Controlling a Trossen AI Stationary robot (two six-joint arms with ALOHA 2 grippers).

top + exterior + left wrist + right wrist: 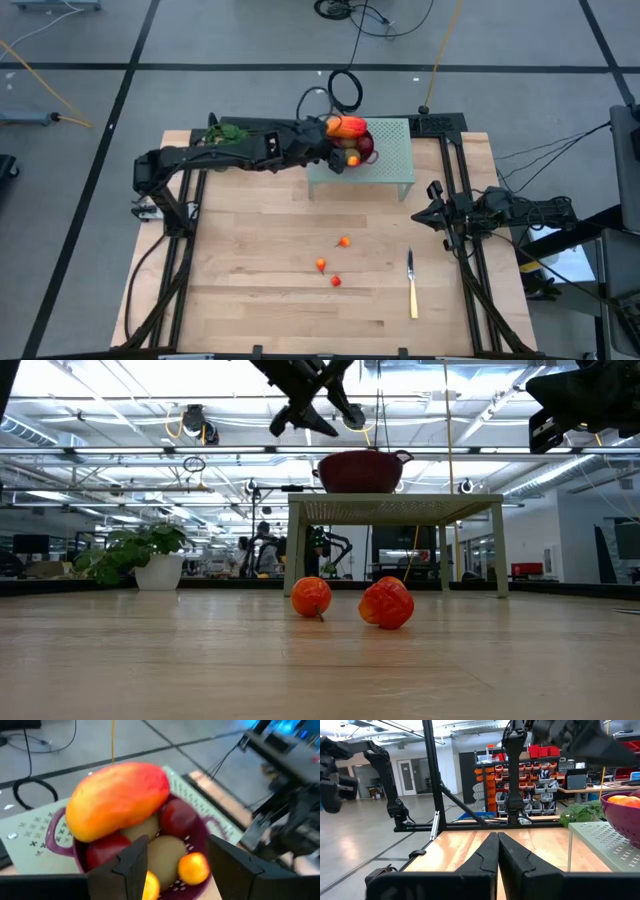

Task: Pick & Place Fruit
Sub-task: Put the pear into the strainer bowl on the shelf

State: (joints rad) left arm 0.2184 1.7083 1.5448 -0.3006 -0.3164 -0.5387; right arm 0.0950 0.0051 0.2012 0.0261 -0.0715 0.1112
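A maroon colander bowl point(352, 143) stands on a pale green perforated stand point(390, 160) at the table's far side. It holds a long orange-red fruit point(117, 800), dark red balls point(177, 815), olive-brown ovals point(165, 855) and two tiny orange ones point(192, 867). My left gripper point(176, 851) hovers open just above the bowl point(360, 470), its fingers on either side of an oval and the tiny orange fruits. Three tiny orange-red fruits point(345, 241) point(320, 265) point(336, 281) rest on the table. My right gripper point(497, 852) waits shut at the table's right edge point(432, 205).
A yellow-handled knife point(411, 285) lies on the table's near right, pointing toward the far edge. A leafy green bunch point(225, 130) sits at the far left corner under my left arm. The wooden table point(250, 250) has free room on its near left.
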